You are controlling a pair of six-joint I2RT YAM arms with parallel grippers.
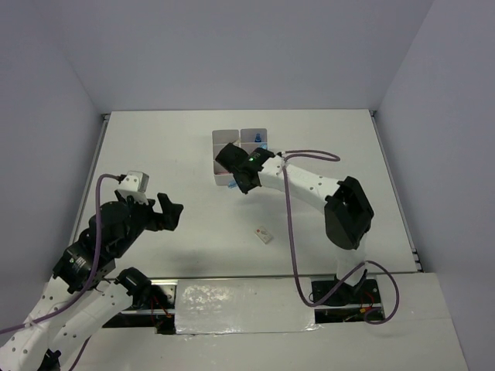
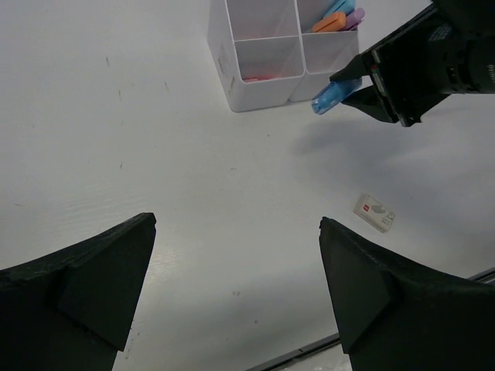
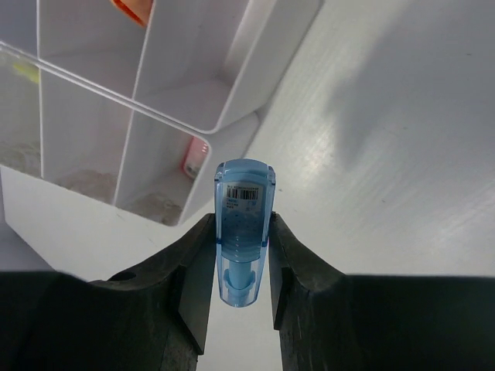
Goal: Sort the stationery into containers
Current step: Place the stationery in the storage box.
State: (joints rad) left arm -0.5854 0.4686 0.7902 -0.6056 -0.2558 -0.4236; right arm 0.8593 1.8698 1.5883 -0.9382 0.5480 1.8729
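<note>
Blue translucent marker (image 3: 244, 189) | pinched in right gripper (image 3: 241, 228), just beside compartment block (image 2: 259, 94), not yet inside | left gripper (image 2: 236, 224) wide, empty | several pieces already binned | small white eraser (image 2: 374, 212) lies unsorted on table (image 2: 116, 131)

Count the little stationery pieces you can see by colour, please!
Blue: 3, the held blue marker and two blue pieces in the container
Orange piece: 1
Purple piece: 1
Pink piece: 1
Yellow piece: 1
White eraser: 1
Total: 8 in view
</note>
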